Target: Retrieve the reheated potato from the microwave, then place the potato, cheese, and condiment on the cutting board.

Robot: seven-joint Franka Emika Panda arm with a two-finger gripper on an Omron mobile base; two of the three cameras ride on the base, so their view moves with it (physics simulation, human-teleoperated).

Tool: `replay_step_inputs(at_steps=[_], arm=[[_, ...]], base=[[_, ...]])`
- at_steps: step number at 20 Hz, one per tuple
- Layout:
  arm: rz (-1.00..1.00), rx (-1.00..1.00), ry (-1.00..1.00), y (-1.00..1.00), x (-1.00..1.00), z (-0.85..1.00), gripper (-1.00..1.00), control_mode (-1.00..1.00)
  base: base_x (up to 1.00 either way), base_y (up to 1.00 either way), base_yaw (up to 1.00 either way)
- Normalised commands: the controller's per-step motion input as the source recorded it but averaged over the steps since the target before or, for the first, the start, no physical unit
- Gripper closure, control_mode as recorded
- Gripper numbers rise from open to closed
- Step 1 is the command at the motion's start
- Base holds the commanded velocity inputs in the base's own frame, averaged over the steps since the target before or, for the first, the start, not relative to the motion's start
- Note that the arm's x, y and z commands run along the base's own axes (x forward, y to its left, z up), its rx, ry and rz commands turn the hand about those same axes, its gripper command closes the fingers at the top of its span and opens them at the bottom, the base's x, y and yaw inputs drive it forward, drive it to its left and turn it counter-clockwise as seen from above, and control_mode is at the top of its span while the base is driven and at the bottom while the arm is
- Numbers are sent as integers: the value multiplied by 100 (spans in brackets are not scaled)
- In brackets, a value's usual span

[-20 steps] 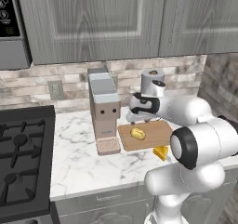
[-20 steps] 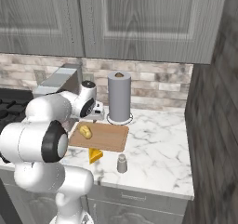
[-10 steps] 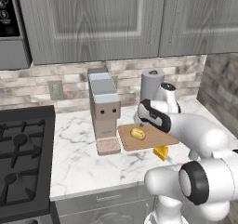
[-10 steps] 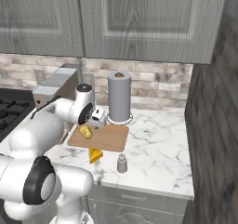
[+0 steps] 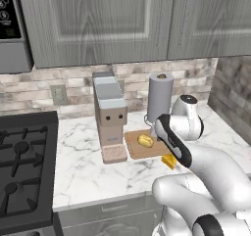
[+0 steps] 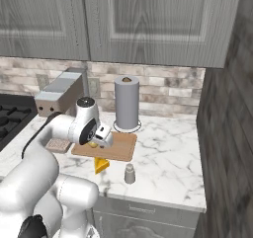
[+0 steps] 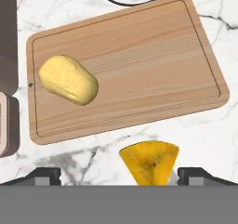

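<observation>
The potato (image 7: 68,85) lies on the board (image 7: 139,56), the cheese (image 7: 149,161) sits on the counter (image 7: 204,139) just beside its edge, and the gripper (image 7: 120,174) hangs above the cheese, fingers spread wide and empty.

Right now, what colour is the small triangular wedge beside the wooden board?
Orange-yellow cheese wedge, clearest in the hand view.

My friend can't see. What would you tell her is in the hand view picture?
A pale potato lies on the left part of a wooden cutting board on a marble counter. An orange cheese wedge sits on the counter just off the board's near edge, between the open claw's dark tips.
</observation>
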Motion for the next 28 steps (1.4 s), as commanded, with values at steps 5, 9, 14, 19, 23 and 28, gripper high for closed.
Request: replay_step_inputs(at_steps=[5,9,14,19,23,28], arm=[[0,-1,4,-10,-44,0,-100,-100],[0,-3,6,-1,-26,-2,-100,-100],[0,-6,6,0,-1,-17,-100,-100],[1,-6,0,-4,13,-24,-100,-100],[3,0,11,-16,5,-21,-100,-100],[2,0,22,-8,0,-37,-100,-100]], base=[[0,0,0],[0,0,0],[0,0,0],[0,0,0],[0,0,0],[0,0,0]])
